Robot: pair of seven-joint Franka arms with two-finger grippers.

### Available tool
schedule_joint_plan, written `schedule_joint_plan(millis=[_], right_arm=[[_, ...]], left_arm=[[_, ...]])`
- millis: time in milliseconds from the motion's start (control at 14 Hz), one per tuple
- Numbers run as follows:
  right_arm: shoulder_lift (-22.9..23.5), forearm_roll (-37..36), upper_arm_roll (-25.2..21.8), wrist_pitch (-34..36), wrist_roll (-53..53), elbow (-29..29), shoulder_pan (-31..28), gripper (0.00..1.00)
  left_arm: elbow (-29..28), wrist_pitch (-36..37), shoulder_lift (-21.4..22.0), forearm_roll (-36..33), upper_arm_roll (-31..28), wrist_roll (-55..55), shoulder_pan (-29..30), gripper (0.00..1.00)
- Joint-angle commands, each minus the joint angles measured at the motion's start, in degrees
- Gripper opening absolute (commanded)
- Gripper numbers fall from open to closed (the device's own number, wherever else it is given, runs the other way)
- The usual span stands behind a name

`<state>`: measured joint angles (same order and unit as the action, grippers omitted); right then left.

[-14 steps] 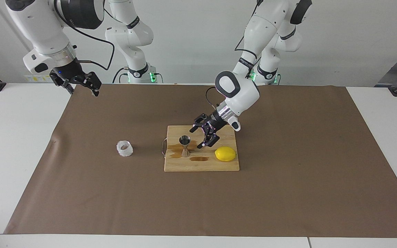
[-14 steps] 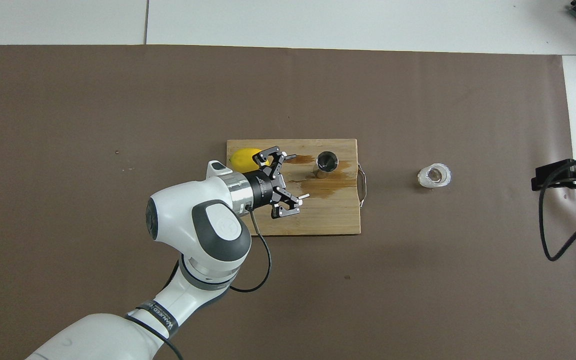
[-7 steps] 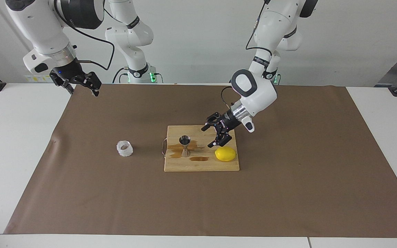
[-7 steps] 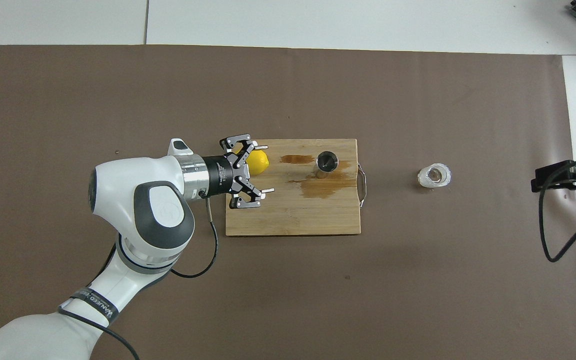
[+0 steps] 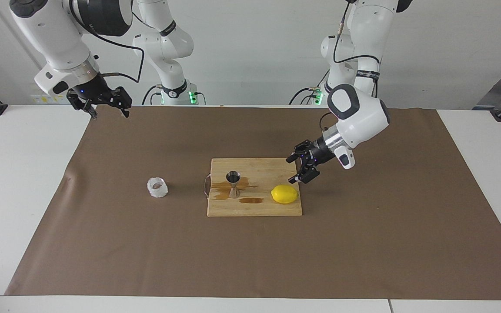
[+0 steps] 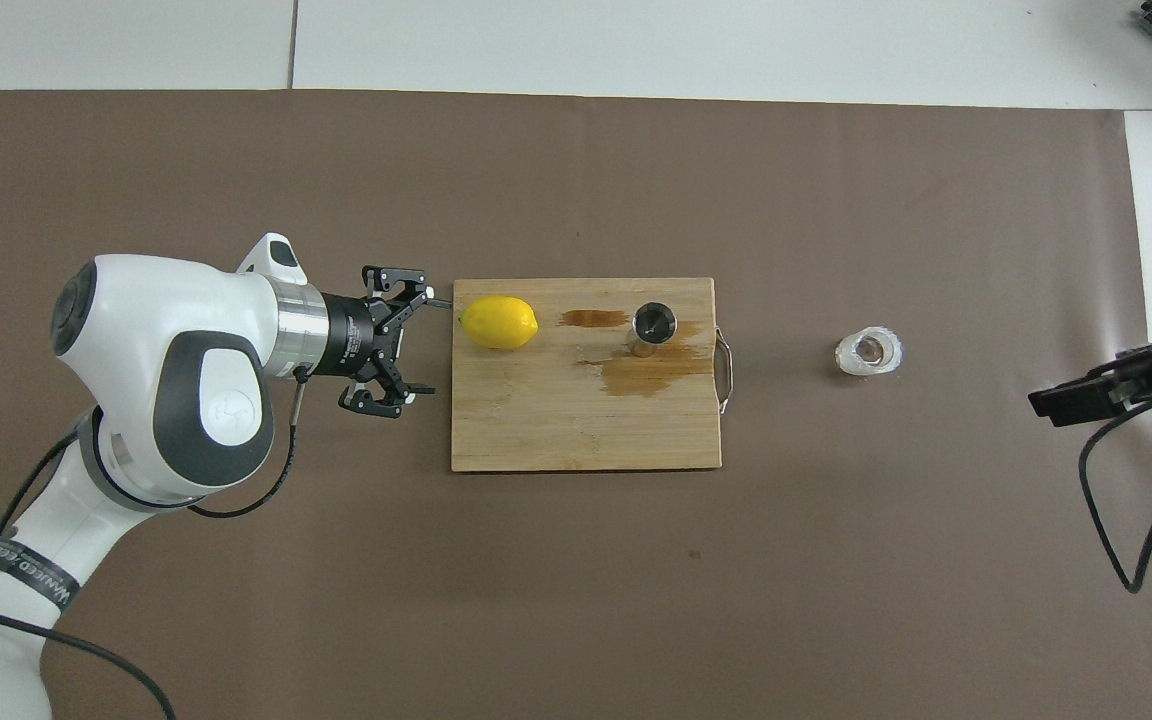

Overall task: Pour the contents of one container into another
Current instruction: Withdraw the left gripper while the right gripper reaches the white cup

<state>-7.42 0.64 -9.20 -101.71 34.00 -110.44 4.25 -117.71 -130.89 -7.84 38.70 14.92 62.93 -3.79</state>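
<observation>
Risk of more spill: jigger (image 5: 233,184) upright on wet board (image 5: 255,208), crinkled cup (image 5: 157,187) on paper toward right arm's end. Left gripper (image 5: 302,168) and right gripper (image 5: 102,103) both spread, empty. Easy to crush cup, knock jigger.

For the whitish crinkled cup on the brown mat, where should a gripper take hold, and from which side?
Grip the crinkled cup across its side wall, coming in level from the right arm's end of the table. It stands upright with its mouth up, so a side grip probably leaves the mouth free for tipping. The open right gripper is over that end.
</observation>
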Motion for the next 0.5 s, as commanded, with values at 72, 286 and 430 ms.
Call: schedule_joint_plan(millis=[72, 286, 430], right_arm=[[-1.4, 1.1, 0.1, -6.9, 22.9, -6.5, -1.8, 1.00], [1.9, 8.2, 0.1, -16.0, 41.8, -11.1, -4.8, 1.00], [7.1, 17.4, 0.1, -20.3, 54.2, -10.9, -7.3, 1.00]], left_arm=[[1.4, 6.6, 2.7, -13.9, 0.2, 0.0, 3.5, 1.00], [3.5, 9.9, 3.4, -21.1, 0.1, -2.5, 6.1, 1.00], [5.3, 12.0, 3.4, -23.8, 0.1, -8.2, 8.4, 1.00]])
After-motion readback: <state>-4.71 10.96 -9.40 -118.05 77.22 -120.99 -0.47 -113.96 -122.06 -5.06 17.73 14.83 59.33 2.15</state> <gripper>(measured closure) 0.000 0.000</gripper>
